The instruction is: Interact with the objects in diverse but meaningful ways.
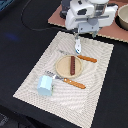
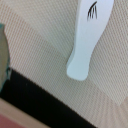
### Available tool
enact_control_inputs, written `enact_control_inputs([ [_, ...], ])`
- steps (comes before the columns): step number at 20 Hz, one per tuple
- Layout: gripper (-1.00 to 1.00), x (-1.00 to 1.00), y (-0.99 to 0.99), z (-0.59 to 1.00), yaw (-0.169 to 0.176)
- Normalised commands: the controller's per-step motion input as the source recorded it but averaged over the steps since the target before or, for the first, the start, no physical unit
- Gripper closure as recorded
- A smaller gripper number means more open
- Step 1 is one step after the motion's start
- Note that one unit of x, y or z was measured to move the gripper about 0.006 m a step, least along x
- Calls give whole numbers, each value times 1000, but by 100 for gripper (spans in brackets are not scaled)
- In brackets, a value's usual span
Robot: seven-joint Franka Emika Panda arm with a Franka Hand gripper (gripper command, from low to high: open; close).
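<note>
My gripper [image 1: 77, 38] hangs over the far part of the beige placemat [image 1: 35, 75], right above a small white item [image 1: 77, 47]. Its fingers are too small and blurred to read. The wrist view shows this white item [image 2: 85, 42] as long, narrow at one end, with a black mark, over the mat's weave [image 2: 45, 45]; I cannot tell whether it is held or lying there. A brown sausage [image 1: 73, 64] lies on a round wooden plate [image 1: 62, 67]. A light-blue cup [image 1: 44, 86] stands at the mat's near left. A beige bowl [image 1: 123, 17] is cut off at the far right. Tomato and saucepan are out of view.
An orange-handled knife [image 1: 86, 58] lies just beyond the plate and an orange-handled fork [image 1: 70, 82] just in front of it. A brown board [image 1: 107, 30] lies behind the mat under the bowl. The table around is black [image 1: 15, 45]. A black cable [image 1: 30, 22] runs at the far left.
</note>
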Motion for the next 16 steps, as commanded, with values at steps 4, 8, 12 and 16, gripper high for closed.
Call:
enact_control_inputs([
  [4,-100,-363,-158,-494,-5],
  [8,-100,-244,-25,-364,0],
  [12,-100,-185,0,-290,0],
  [16,-100,-319,163,-54,0],
])
